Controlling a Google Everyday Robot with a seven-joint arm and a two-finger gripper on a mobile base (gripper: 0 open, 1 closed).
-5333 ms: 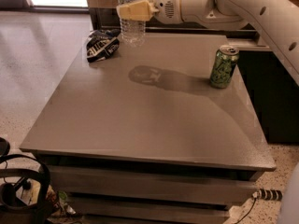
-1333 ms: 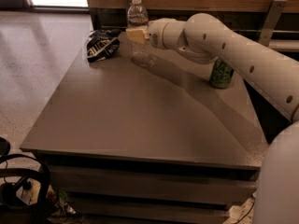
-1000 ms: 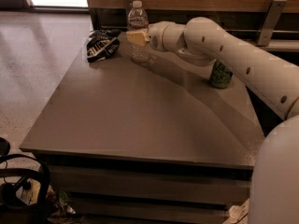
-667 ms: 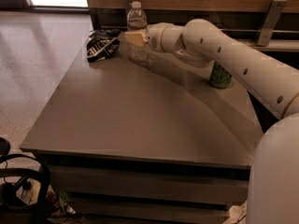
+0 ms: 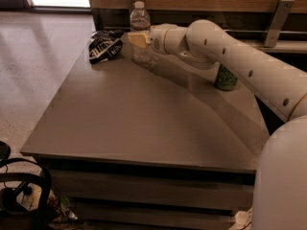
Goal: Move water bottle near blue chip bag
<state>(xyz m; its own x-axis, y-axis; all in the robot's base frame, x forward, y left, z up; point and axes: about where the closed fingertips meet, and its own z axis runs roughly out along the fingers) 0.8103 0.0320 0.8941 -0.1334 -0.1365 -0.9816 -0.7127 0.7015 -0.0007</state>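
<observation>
The water bottle (image 5: 139,19) is a clear bottle with a white cap. It stands upright at the far edge of the table, just right of the blue chip bag (image 5: 104,45), a wrinkly dark bag with white lettering at the table's far left corner. My gripper (image 5: 137,39) reaches in from the right on the white arm (image 5: 225,49). Its yellowish fingers (image 5: 135,38) are open around the bottle's middle. The bottle's lower part shows below the fingers and reaches down to the tabletop.
A green soda can (image 5: 225,78) stands at the table's right side, partly behind my arm. The grey table (image 5: 134,123) has a wooden wall and a ledge behind it. Cables and a dark object (image 5: 21,195) lie on the floor at lower left.
Since the oldest frame, my gripper has brought the bottle down from above the table to beside the chip bag. Over the last second nothing has visibly moved.
</observation>
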